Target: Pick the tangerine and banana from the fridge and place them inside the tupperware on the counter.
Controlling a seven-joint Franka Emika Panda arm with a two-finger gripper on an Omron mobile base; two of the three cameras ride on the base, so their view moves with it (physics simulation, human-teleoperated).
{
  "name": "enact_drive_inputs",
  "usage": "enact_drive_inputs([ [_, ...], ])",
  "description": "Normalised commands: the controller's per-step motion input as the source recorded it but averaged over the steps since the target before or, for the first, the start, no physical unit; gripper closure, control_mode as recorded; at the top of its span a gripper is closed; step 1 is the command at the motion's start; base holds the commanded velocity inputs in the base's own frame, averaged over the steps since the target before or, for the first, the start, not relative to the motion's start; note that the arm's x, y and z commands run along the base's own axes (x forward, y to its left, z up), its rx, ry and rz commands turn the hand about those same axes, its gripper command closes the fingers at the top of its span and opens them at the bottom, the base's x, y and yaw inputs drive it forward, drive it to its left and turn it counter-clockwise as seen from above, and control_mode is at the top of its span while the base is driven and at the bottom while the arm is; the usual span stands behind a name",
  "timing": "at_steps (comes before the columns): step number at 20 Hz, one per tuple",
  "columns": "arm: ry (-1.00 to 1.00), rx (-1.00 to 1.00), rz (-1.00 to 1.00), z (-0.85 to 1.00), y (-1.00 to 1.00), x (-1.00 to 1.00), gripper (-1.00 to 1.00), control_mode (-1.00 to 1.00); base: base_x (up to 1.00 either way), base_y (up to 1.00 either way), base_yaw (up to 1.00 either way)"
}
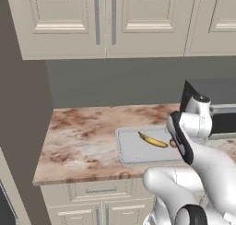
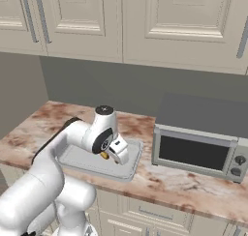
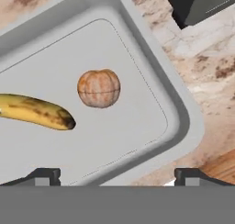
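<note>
The pale grey tupperware (image 3: 183, 122) lies on the marbled counter (image 1: 78, 136). Inside it rest the orange-brown tangerine (image 3: 98, 88) and, beside it, the yellow banana (image 3: 36, 110), a small gap between them. My gripper (image 3: 117, 175) hangs a little above the tray's near-right part, open, with nothing between its fingers. From the left base camera the banana (image 1: 153, 140) lies across the tupperware (image 1: 131, 152), and the tangerine (image 1: 172, 143) peeks out behind my arm. From the right base camera the gripper (image 2: 117, 155) hovers over the tupperware (image 2: 82, 160).
A grey toaster oven (image 2: 196, 153) stands on the counter just right of the tray. Cream wall cabinets (image 1: 106, 21) hang above. A tall grey side wall (image 1: 23, 118) closes the counter's left end. Bare marbled stone (image 1: 73, 127) lies left of the tray.
</note>
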Motion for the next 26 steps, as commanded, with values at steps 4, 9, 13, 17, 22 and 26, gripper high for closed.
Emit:
enact_drive_inputs([
  [4, -0.11, 0.0, 0.0, 0.72, 0.12, -0.25, -1.0, -1.0, 0.0, 0.0, 0.0],
  [9, -0.05, 0.0, 0.0, 0.66, 0.16, -0.22, -1.0, -1.0, 0.0, 0.0, 0.0],
  [13, 0.0, 0.0, 0.0, 0.57, 0.21, -0.28, -1.0, -1.0, 0.0, 0.0, 0.0],
  [17, 0.0, 0.0, 0.0, 0.6, 0.2, -0.3, -1.0, -1.0, 0.0, 0.0, 0.0],
  [22, 0.0, 0.0, 0.0, 0.55, 0.2, -0.31, -1.0, -1.0, 0.0, 0.0, 0.0],
  [26, 0.0, 0.0, 0.0, 0.49, 0.18, -0.28, -1.0, -1.0, 0.0, 0.0, 0.0],
])
